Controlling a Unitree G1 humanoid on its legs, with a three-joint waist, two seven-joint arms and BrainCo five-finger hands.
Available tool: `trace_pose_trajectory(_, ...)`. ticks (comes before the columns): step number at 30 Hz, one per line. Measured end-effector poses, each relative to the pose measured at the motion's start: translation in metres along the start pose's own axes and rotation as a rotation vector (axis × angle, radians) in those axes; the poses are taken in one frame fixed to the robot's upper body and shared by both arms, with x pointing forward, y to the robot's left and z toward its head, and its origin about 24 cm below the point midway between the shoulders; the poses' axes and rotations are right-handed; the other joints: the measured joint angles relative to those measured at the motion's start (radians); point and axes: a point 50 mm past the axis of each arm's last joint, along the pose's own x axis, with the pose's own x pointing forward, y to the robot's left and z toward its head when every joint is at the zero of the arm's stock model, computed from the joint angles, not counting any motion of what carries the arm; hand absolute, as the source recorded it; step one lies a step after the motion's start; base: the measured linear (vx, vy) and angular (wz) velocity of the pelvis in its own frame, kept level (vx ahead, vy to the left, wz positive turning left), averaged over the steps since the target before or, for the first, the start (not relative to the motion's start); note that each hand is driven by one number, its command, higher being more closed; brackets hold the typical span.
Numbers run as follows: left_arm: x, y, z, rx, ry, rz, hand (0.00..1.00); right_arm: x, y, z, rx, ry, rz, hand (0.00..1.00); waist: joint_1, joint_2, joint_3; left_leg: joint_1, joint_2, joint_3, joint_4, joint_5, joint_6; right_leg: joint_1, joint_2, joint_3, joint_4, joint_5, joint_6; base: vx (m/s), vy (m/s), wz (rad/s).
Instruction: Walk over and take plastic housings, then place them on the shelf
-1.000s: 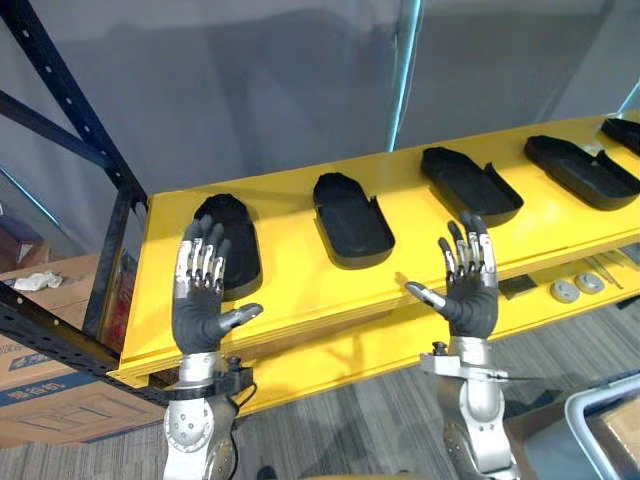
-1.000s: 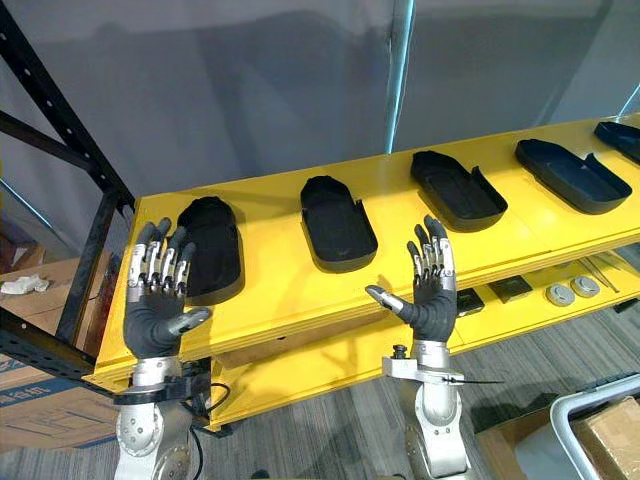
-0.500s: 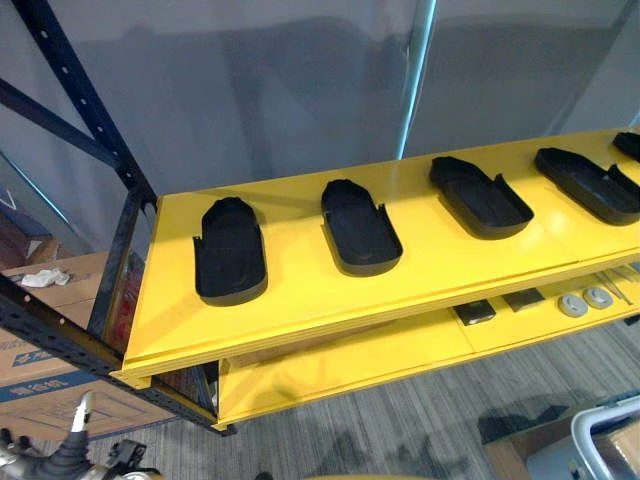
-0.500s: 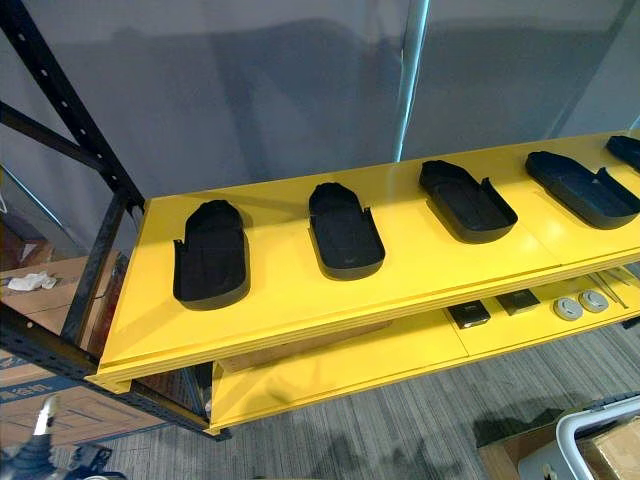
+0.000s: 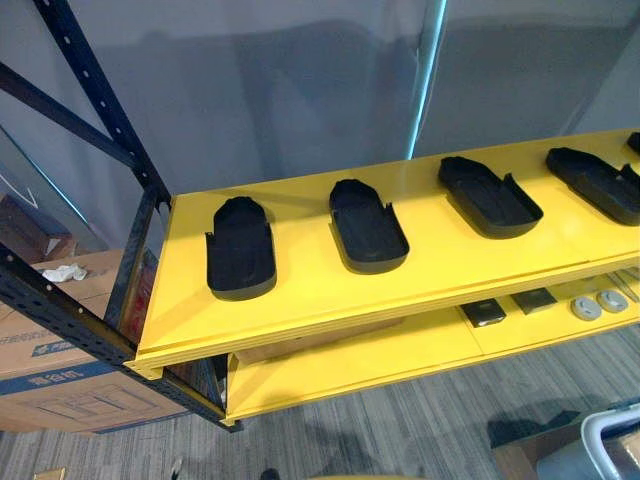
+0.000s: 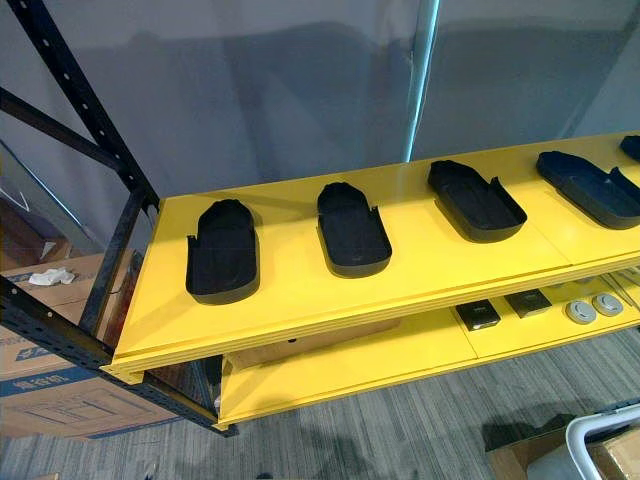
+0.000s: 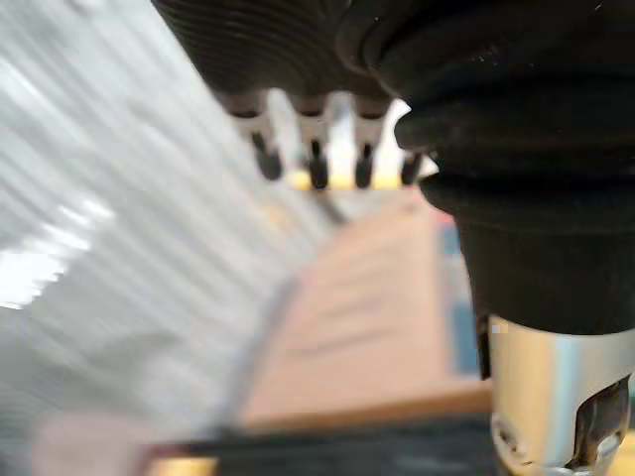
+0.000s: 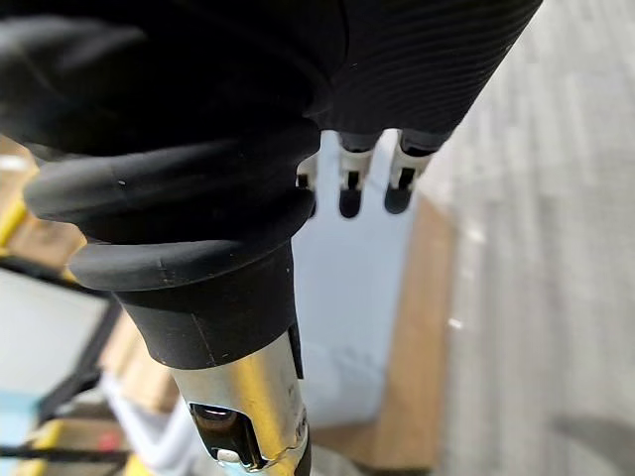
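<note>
Left eye view: housings, printed box

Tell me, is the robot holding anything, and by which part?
Nothing is held. The left hand and the right hand both show straight, empty fingers; the housings lie on the shelf.

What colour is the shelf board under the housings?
Bright yellow shelf board; best in right eye view.

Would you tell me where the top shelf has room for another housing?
The shelf is bare along its front edge; gaps between the leftmost housing and second housing, and between that and the third housing. Its right end is crowded.
</note>
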Motion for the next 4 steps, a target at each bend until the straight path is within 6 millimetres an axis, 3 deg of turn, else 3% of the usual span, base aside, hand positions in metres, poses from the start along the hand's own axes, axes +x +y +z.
trace_pose_trajectory(4,0.002,-0.013,-0.019,0.081,0.208,-0.248,0.0,-0.006,0.038,-0.012,-0.148,0.164,0.366,0.0,0.004,-0.001,0.016,0.022,0.002,0.02,0.0,-0.002,-0.003,0.016,0.001,0.005,0.0,0.001,0.001,0.05,-0.013,-0.02)
